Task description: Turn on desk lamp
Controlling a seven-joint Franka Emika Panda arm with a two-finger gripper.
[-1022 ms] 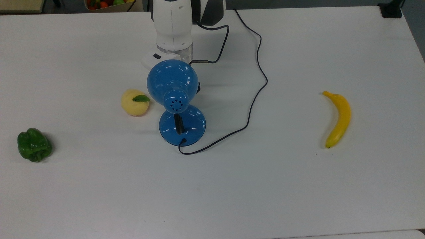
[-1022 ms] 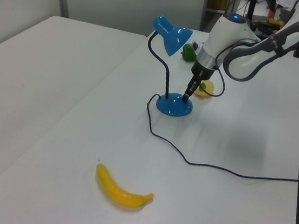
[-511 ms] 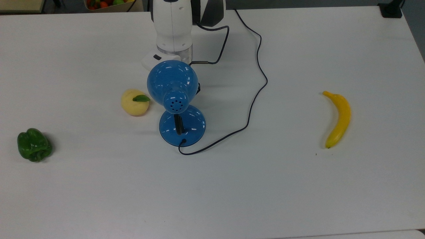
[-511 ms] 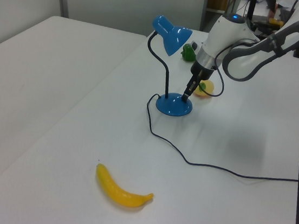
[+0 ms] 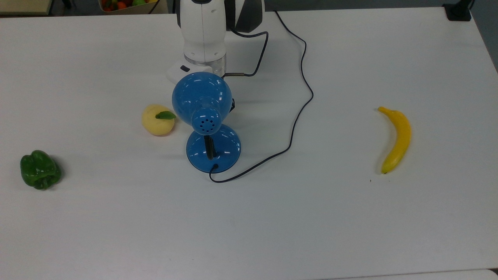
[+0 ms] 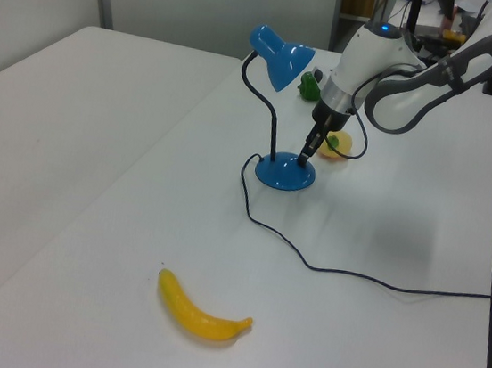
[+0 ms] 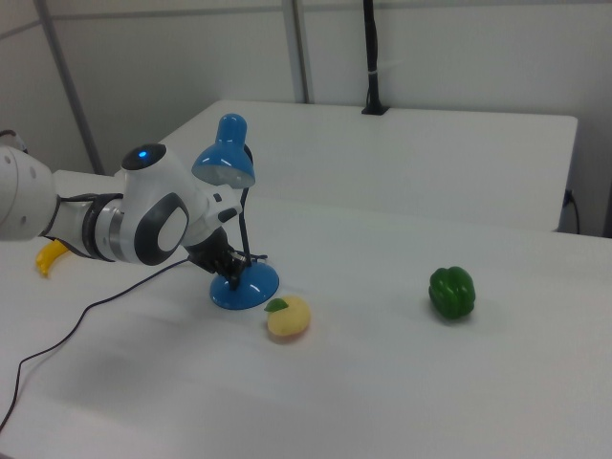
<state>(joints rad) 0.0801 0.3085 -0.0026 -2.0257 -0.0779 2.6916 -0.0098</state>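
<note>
Roughly, largest first. Your white table (image 5: 350, 233) runs out of frame at the left and right of the top view. Your arm (image 6: 395, 63) reaches in from the left view's right; its base is cut off. The desk lamp (image 5: 206, 116) stands mid-table, dome shade tipped toward the arm and hiding the wrist in the top view; round base flat on the table, black cord (image 5: 301, 97) looping off past the top view's upper edge. Banana (image 5: 395, 138) lies well apart on the top view's right. Green pepper (image 5: 40, 169) sits far on the top view's left. Yellow fruit (image 5: 157, 119) sits just beside the lamp. Your gripper (image 6: 307, 156) points down at the base rim, apparently touching; I cannot tell its state.
</note>
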